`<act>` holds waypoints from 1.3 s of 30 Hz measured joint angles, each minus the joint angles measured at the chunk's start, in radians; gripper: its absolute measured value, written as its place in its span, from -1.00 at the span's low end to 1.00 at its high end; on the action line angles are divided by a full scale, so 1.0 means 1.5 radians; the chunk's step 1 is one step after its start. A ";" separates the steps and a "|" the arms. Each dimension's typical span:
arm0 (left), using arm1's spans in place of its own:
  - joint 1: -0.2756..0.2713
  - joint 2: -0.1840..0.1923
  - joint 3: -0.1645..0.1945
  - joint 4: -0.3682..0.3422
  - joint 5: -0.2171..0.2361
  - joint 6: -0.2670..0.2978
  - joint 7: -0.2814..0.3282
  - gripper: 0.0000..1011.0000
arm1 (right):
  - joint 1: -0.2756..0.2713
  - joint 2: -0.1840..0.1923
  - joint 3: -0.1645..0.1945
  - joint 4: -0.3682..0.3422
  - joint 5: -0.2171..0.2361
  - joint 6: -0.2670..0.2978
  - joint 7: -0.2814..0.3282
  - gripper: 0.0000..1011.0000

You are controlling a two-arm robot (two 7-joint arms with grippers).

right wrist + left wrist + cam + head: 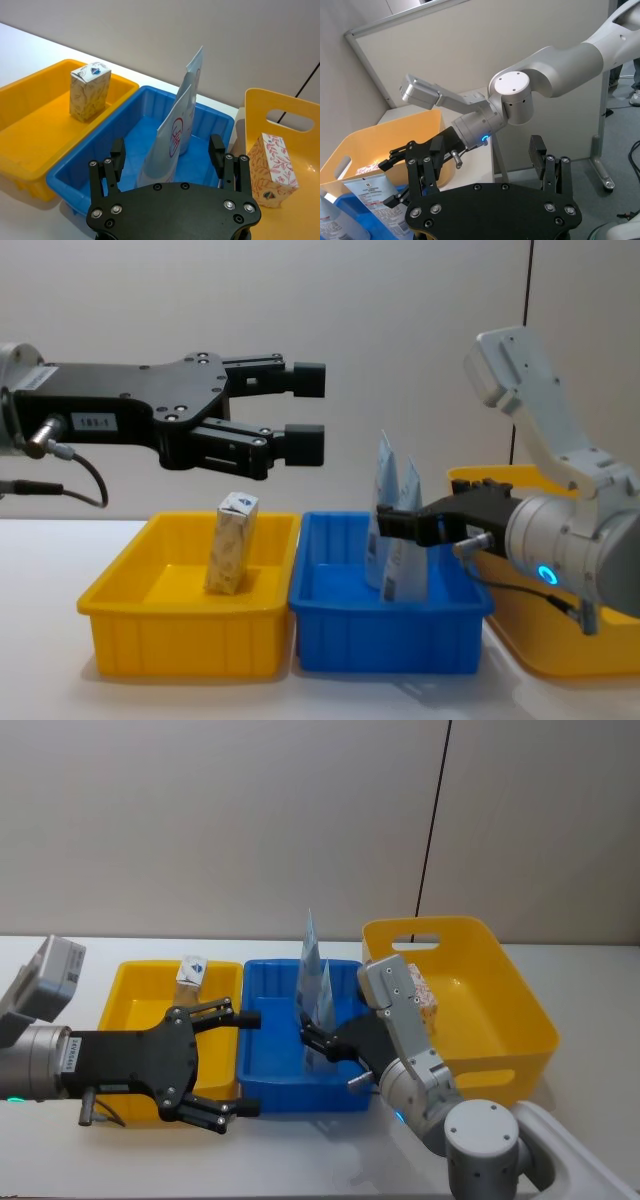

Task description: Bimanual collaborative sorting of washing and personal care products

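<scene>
Two glossy tapering tubes [172, 145] stand in the ribbed blue tray [85, 167], mid-frame; their red logo is unreadable. One leaf-print carton [89, 91] stands in the left yellow tray [30, 150], another carton [271, 170] in the right bin [260, 107]. Right pincer [167, 152] is spread beside a tube; left pincer [305, 405], apart, hovers upper left.

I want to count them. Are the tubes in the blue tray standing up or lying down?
Standing up. Both tubes stand upright in the blue tray, flat tops pointing up.

Bright, even indoor light throughout; soft shadows pool under the trays on the table [60, 540]; everything stays sharp.
</scene>
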 joint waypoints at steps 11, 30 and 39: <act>0.000 0.000 0.000 0.000 0.000 0.000 0.000 0.98 | 0.021 -0.019 -0.004 0.042 -0.016 -0.011 0.001 0.76; 0.000 0.000 0.000 0.000 0.000 0.000 0.000 0.98 | 0.031 -0.037 0.000 0.067 -0.029 -0.015 0.003 -0.46; 0.000 0.000 0.000 0.000 0.000 0.000 0.000 0.98 | 0.019 -0.038 0.008 0.055 -0.029 -0.009 0.002 -0.88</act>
